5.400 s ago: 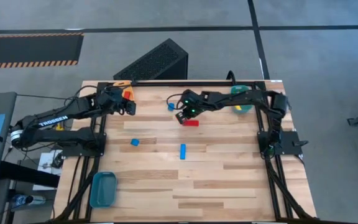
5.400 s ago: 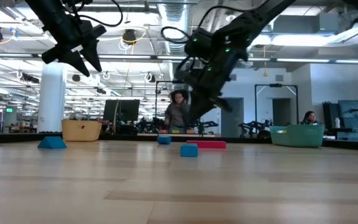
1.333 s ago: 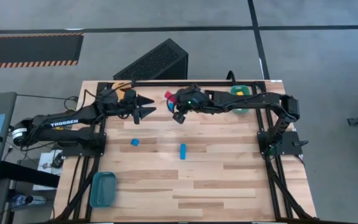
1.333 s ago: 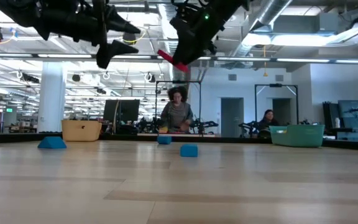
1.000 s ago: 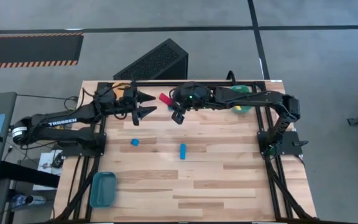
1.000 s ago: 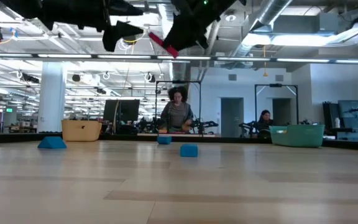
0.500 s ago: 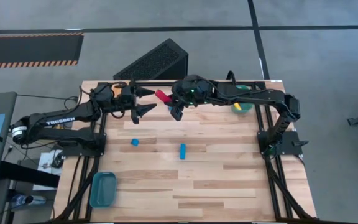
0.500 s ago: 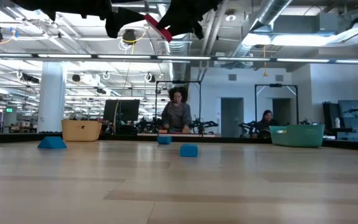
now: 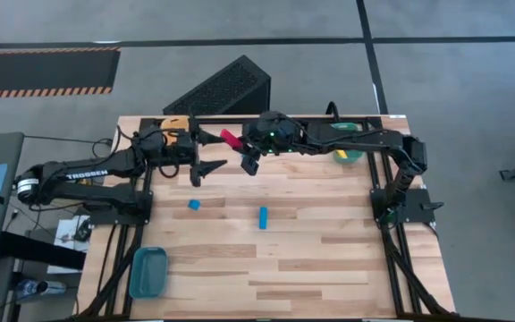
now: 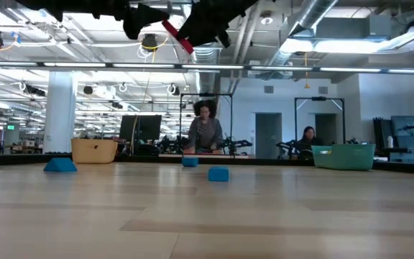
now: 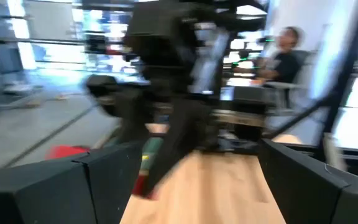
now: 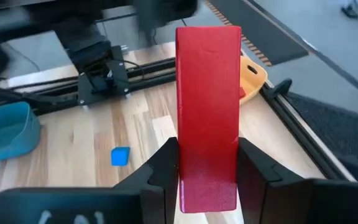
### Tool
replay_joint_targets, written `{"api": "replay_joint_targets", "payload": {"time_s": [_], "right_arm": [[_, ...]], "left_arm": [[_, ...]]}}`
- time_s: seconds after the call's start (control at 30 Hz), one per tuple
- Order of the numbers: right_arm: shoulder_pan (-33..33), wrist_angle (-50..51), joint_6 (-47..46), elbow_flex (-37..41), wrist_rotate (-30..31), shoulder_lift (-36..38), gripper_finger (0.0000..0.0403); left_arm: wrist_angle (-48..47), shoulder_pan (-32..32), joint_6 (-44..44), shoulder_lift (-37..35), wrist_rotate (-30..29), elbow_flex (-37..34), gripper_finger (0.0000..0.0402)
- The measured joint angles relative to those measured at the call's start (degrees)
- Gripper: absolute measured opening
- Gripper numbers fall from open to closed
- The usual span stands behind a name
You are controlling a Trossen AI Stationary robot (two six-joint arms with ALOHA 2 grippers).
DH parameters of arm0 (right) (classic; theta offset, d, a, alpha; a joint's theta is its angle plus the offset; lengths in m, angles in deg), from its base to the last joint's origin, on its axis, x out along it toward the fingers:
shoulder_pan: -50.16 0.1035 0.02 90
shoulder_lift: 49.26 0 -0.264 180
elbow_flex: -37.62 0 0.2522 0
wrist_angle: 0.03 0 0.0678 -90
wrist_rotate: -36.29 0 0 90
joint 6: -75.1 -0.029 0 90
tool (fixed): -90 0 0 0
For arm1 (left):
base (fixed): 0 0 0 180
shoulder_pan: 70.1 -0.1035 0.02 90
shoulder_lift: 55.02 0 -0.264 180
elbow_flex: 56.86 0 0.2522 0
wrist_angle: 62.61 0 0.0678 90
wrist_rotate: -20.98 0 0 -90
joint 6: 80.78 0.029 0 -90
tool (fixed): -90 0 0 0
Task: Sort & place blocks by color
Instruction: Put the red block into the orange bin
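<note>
My right gripper (image 9: pixel 240 148) is shut on a red bar block (image 9: pixel 231 139), high above the table's far middle; the bar also shows in the low view (image 10: pixel 177 36) and the right wrist view (image 12: pixel 208 112). My left gripper (image 9: pixel 211 150) is open, level with it and just to its left. Its fingertips stand close to the bar's free end, apart from it as far as I can see. A blue cube (image 9: pixel 193 205) and a blue bar (image 9: pixel 263 217) lie flat on the table. A second blue cube (image 10: pixel 190 162) shows in the low view. My right gripper pinches the red bar's two long sides near its rear end (image 12: pixel 207 183) between its two fingers (image 12: pixel 164 168). The fingers lie along the bar, roughly level, coming from the table's right. The bar sticks out forward past the fingertips, lifted well clear of the table.
An orange bin (image 9: pixel 175 125) stands at the far left corner, behind my left gripper. A green bin (image 9: pixel 347 143) stands at the far right, a blue bin (image 9: pixel 148 271) at the near left. A black perforated box (image 9: pixel 222 89) sits beyond the far edge. People show in the room behind.
My right gripper has carried the red bar up and toward the table's left, closer to my left gripper. The bar stays clear of the table. My left gripper has risen and moved toward the right, its fingers spreading wider.
</note>
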Motion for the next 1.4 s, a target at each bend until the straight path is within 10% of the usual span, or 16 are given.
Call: {"api": "replay_joint_targets", "payload": {"time_s": [0.23, 1.4], "right_arm": [[0.51, -1.20, 3.57, 0.02, 1.25, -0.04, 0.0123], [2.34, -10.01, 8.67, 0.04, -5.97, 0.11, 0.0124]], "left_arm": [[-1.36, 0.26, 0.82, -0.02, -11.88, 0.00, 0.0311], [-1.50, 0.26, 1.74, -5.66, -7.22, -0.02, 0.0290]]}}
